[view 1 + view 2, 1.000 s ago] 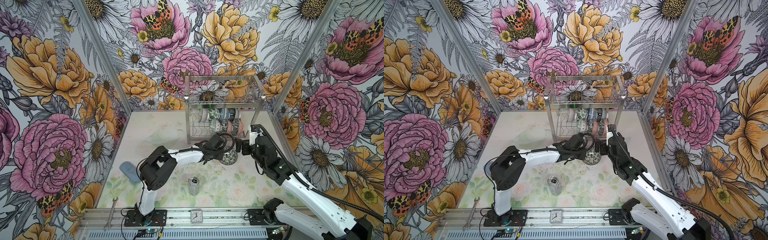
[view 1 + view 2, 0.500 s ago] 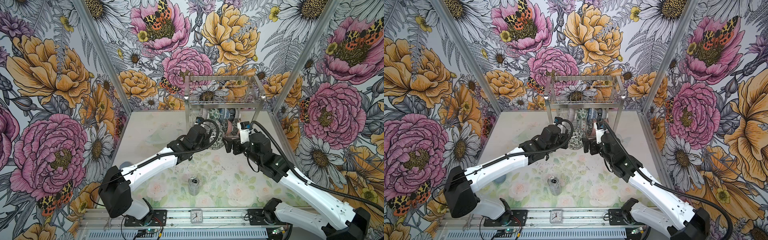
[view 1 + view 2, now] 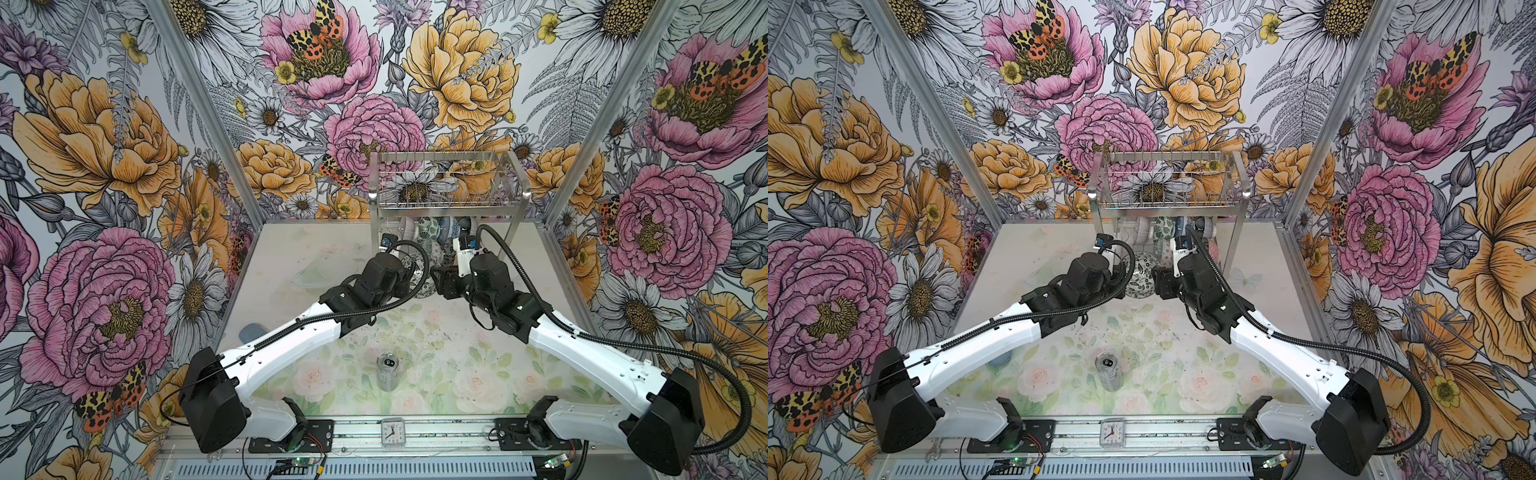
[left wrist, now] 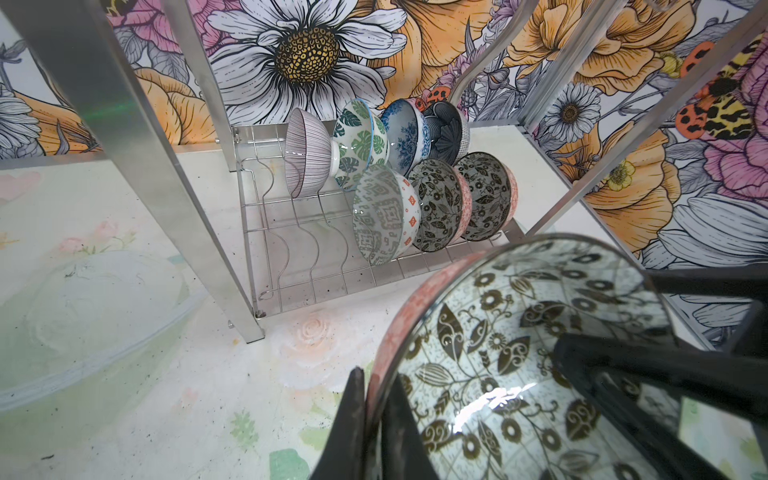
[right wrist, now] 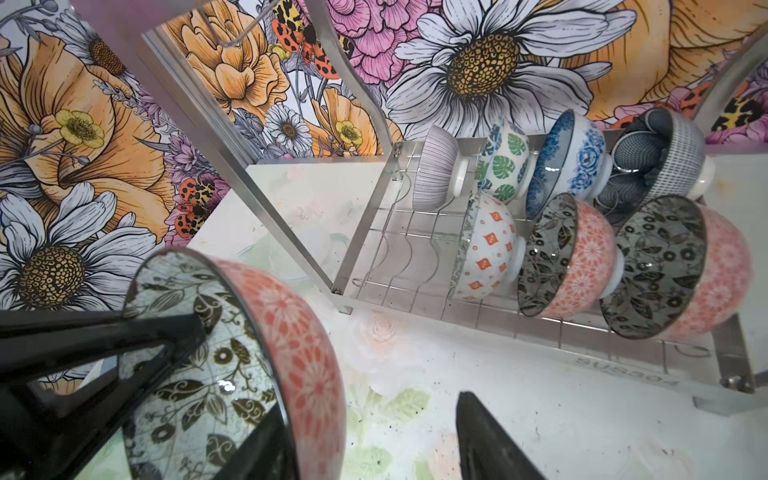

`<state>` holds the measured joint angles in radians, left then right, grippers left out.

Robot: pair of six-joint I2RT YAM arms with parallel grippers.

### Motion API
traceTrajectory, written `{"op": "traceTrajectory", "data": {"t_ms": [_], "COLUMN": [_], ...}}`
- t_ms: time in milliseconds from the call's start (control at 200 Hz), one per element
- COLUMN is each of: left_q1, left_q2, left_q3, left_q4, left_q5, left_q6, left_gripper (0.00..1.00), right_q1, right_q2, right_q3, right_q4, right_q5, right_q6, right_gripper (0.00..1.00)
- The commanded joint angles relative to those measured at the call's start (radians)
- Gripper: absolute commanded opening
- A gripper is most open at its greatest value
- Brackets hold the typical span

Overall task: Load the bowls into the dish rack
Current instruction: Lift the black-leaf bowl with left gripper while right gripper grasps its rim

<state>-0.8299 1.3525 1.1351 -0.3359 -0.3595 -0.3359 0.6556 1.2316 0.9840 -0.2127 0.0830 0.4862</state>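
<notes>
A bowl (image 3: 419, 274) (image 3: 1142, 274) with black leaf pattern inside and pink outside hangs on edge just in front of the dish rack (image 3: 449, 203) (image 3: 1167, 199). My left gripper (image 4: 376, 374) is shut on its rim (image 4: 415, 316). My right gripper (image 5: 370, 403) straddles the opposite rim (image 5: 299, 357). It is open: one finger sits inside the bowl and the other stands clear of the pink wall. Several bowls (image 4: 386, 216) (image 5: 490, 249) stand on edge in the rack's lower wire slots (image 5: 415, 245). Free slots lie beside them.
A silver can (image 3: 387, 370) (image 3: 1108, 370) stands mid-table near the front. A small clock (image 3: 392, 432) sits on the front rail. A clear dome-shaped lid (image 4: 83, 316) lies on the table left of the rack's steel leg (image 4: 137, 124). Floral walls enclose the table.
The left arm has stretched out, carrying the bowl away from mid-table toward the rack. The right gripper followed, and its jaws have narrowed around the bowl's rim.
</notes>
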Motion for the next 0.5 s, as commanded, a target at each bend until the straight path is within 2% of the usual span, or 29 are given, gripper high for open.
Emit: {"op": "traceTrajectory", "data": {"t_ms": [0,195,265,460,495], "left_q1": [-0.002,-0.002,-0.002,-0.002,0.001], "left_q2": [-0.030,-0.032,-0.038,-0.059,-0.065], "left_q3": [-0.015,-0.016,-0.021,-0.040,-0.044], "left_q4": [0.081,0.091,0.092,0.098,0.097], "left_q5": [-0.023,-0.013,-0.013,-0.016,-0.016], "left_q6": [0.012,0.021,0.021,0.020,0.021], "left_gripper": [0.00,0.00,0.00,0.00,0.00], "right_q1": [0.012,0.022,0.024,0.030,0.029], "right_q2": [0.025,0.072,0.086,0.098,0.098], "right_q3": [0.044,0.060,0.070,0.084,0.084], "right_q4": [0.050,0.068,0.071,0.071,0.070], "right_q5": [-0.026,-0.031,-0.031,-0.022,-0.018], "right_q6": [0.028,0.041,0.042,0.040,0.041], "right_gripper": [0.56,0.44,0.35,0.00,0.00]}}
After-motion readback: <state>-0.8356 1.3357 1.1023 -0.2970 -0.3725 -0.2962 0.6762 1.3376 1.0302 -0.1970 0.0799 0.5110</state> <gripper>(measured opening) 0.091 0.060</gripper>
